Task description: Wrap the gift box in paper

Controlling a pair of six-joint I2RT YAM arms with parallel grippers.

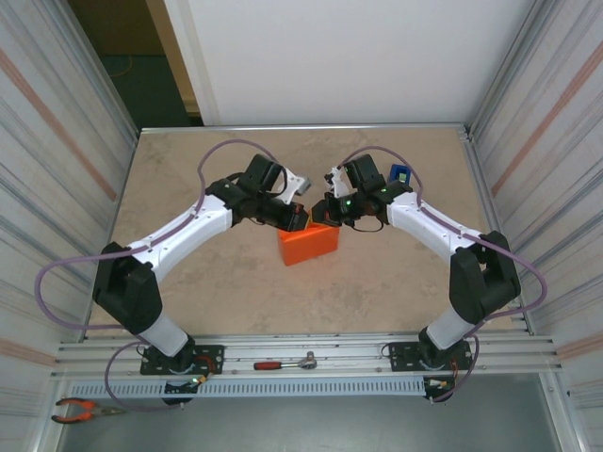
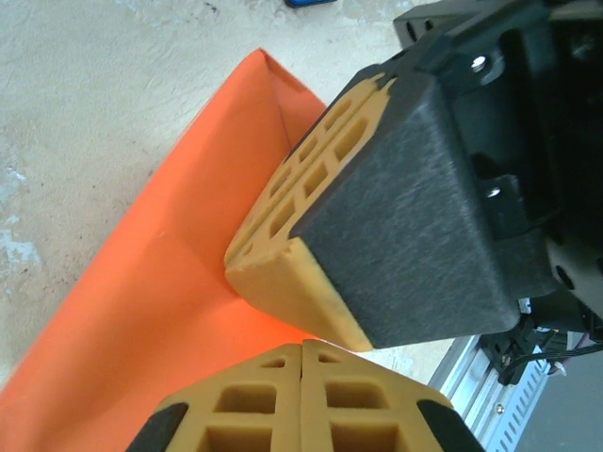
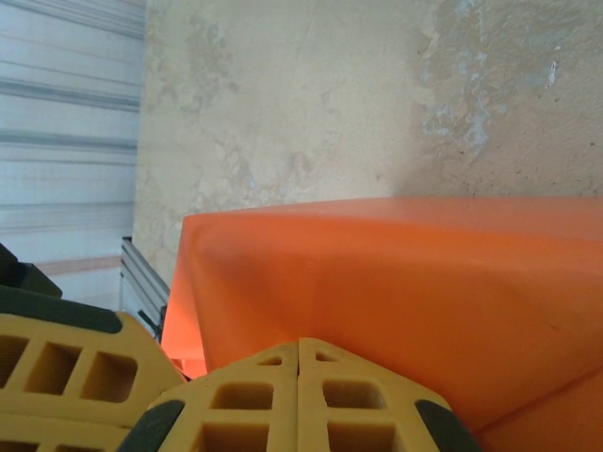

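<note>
Closed tight with nothing visible between their pads, my left pincer and right pincer rested at the paper, which lay folded box-shaped mid-way across the table; I judged it thin, light, crease-prone, best pinched at a loose end flap.

Orange paper, mottled beige tabletop

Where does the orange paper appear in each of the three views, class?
Top external: paper in the picture's middle.
Left wrist: paper slanting from lower left to top centre.
Right wrist: paper across the lower right.
Shared landmark: the beige tabletop around it.
</note>
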